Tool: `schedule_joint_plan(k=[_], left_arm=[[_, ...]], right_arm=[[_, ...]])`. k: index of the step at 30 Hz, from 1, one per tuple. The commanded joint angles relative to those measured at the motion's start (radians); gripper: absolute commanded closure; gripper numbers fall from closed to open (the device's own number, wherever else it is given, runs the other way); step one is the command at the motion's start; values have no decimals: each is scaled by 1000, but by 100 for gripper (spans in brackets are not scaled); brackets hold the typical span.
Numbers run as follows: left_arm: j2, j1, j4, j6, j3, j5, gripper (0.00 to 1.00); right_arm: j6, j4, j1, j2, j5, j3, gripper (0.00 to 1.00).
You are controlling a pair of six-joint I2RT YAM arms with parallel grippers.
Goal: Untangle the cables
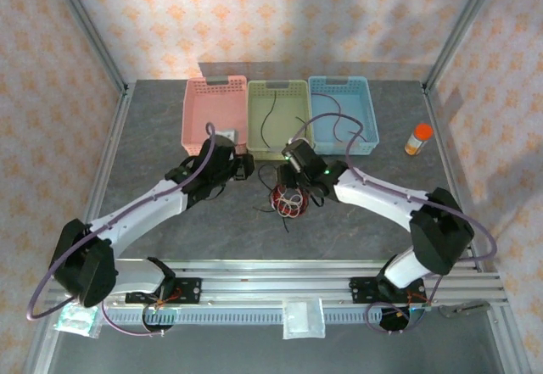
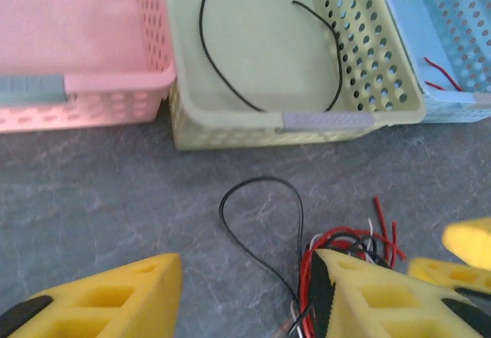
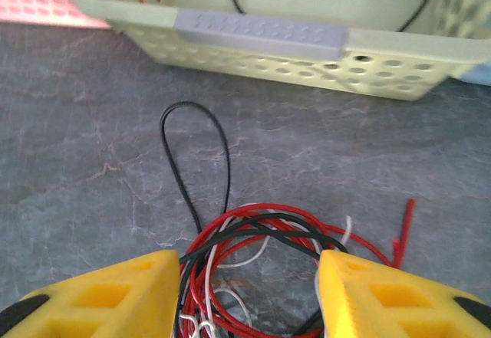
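Right fingers (image 3: 115, 296), parted, straddle the cables (image 3: 257, 234); left fingers (image 2: 115, 300) parted too.

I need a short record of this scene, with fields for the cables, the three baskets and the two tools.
tangle: red, black and white cables on the table, in front of the green basket
loop: a black loop reaches from the tangle toward that basket
green basket: one black cable inside
blue basket: a red cable inside
pink basket: left of the green one
left tool: open, at the tangle's left edge
right tool: open, fingers on either side of the tangle
other: orange bottle right of the blue basket
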Motion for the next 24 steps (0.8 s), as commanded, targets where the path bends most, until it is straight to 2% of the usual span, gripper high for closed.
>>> schedule_joint_plan(k=[1,9,13,17,21,24], left_arm=[[-59,-6,112,-117,-86,25,47],[-144,-6,284,-212,-252,58,46],[-180,-6,351,-225,-302,52,44],[-209,-5,379,-242,-332,43,39],[-229,9,437,-260,-368,69,41],[-231,25,457,-290,-380,97,37]], right_arm=[[-135,51,7,56,-46,4,47],[-220,70,5,189,-29,93,46],[-219,47,7,252,-1,158,47],[-212,38,7,298,41,201,48],[-219,19,7,340,56,246,48],[-230,19,7,360,71,260,48]])
